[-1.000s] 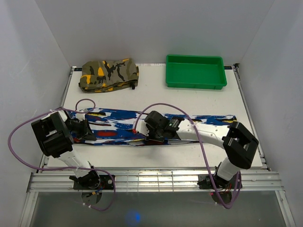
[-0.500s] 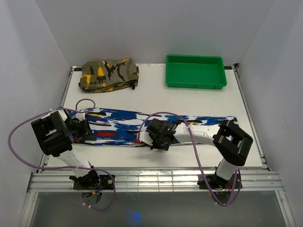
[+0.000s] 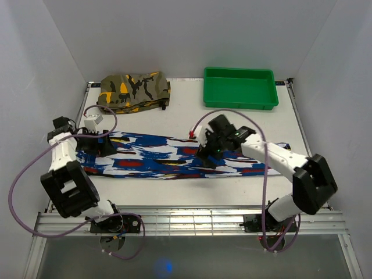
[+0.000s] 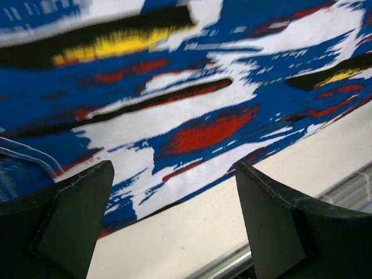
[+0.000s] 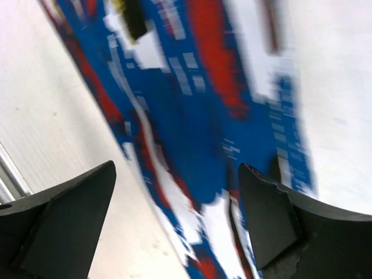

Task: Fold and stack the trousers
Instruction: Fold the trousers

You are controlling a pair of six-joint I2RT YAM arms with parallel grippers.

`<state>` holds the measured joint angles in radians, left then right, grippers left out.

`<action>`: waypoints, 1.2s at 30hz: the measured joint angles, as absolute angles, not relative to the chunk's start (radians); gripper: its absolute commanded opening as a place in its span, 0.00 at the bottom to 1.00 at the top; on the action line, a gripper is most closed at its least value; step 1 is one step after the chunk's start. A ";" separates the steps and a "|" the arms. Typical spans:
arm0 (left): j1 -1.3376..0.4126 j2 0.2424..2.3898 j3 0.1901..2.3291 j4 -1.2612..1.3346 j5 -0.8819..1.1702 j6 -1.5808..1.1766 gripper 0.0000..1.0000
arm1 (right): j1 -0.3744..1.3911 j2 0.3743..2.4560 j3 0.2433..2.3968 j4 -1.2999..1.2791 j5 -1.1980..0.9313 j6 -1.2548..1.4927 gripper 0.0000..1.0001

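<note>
Your left gripper [image 3: 100,143] sat at the left end of the trousers [image 3: 168,158], jaws spread wide, nothing pinched. In the left wrist view both fingers [image 4: 70,221] framed the blue print, with a strip of bare table [image 4: 232,232] along its near edge. Your right gripper [image 3: 208,156] was over the trousers a little right of their middle, towards the near edge, jaws likewise wide apart and holding nothing. The right wrist view was motion-blurred, but the gap between the fingers [image 5: 279,215] showed only cloth and table beneath. The trousers lay flat as one long narrow band across the middle of the table, running left to right, right end reaching under the right arm's forearm. I couldn't tell how many layers the band had. The camouflage folded garment [image 3: 133,90] was at the back left and the green tray [image 3: 239,87] at the back right, both well apart from the trousers.
</note>
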<state>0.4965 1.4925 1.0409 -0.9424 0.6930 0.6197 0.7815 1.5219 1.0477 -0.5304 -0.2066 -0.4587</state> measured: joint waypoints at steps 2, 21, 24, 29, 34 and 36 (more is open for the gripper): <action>0.496 1.401 1.062 -0.931 0.727 0.652 0.98 | 0.675 1.436 1.075 -0.547 -0.235 -0.460 0.94; 0.488 1.601 1.031 -0.793 0.560 0.572 0.70 | 0.086 1.516 0.833 -0.578 -0.162 -0.616 0.88; 0.490 1.608 1.000 -0.761 0.472 0.555 0.51 | -0.015 1.528 0.825 -0.540 -0.134 -0.688 0.87; 0.493 1.602 0.935 -0.725 0.436 0.583 0.57 | -0.137 1.564 0.851 -0.544 -0.165 -0.755 0.88; 0.494 1.532 0.904 -0.802 0.498 0.676 0.89 | -0.146 1.565 0.890 -0.610 -0.192 -0.799 0.90; 0.496 1.499 0.926 -0.871 0.554 0.704 0.98 | -0.132 1.562 0.915 -0.663 -0.212 -0.794 0.91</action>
<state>0.4965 1.4994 0.9264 -0.8715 0.5545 0.7044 -0.1318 1.5623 0.9146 -0.6632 -0.2119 -0.7940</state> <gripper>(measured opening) 0.916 0.901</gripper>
